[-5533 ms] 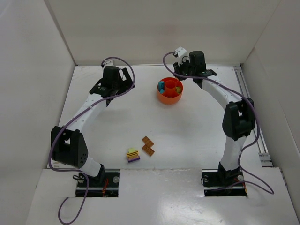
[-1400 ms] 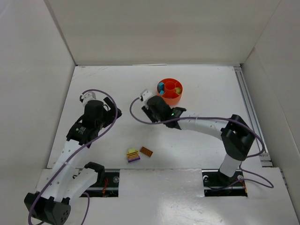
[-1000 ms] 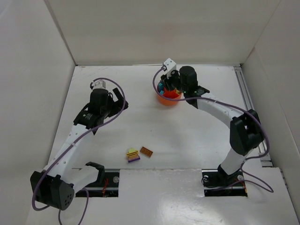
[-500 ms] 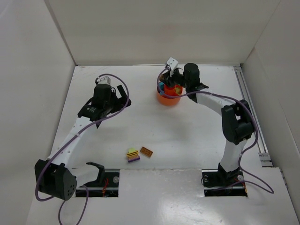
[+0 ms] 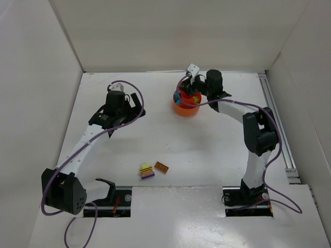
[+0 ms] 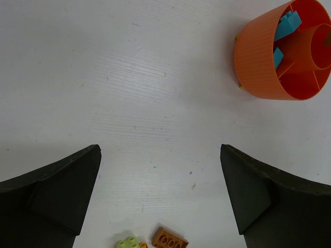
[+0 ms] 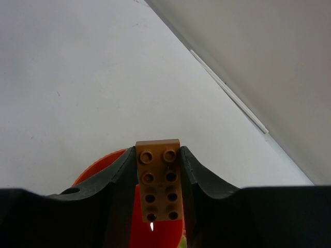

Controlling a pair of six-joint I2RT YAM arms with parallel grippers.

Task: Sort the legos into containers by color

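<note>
Between the fingers of my right gripper (image 7: 158, 155) I pinch an orange-brown brick (image 7: 159, 181) by its long sides, studs toward the wrist camera, so it should fall straight when I let go. Just beneath it sits the orange dish (image 7: 98, 166), its rim under my fingertips. I judge I am poised to drop this colour in, though I cannot tell over which section. My left gripper (image 6: 159, 150) hangs spread wide and empty above the table (image 6: 129, 77), out of the way. The dish is ahead to its right, with teal bricks (image 6: 286, 26) in one section. Back by the table's near edge wait a loose orange-brown brick (image 6: 169, 239) and a yellow-green piece (image 6: 128, 243), unsorted.
</note>
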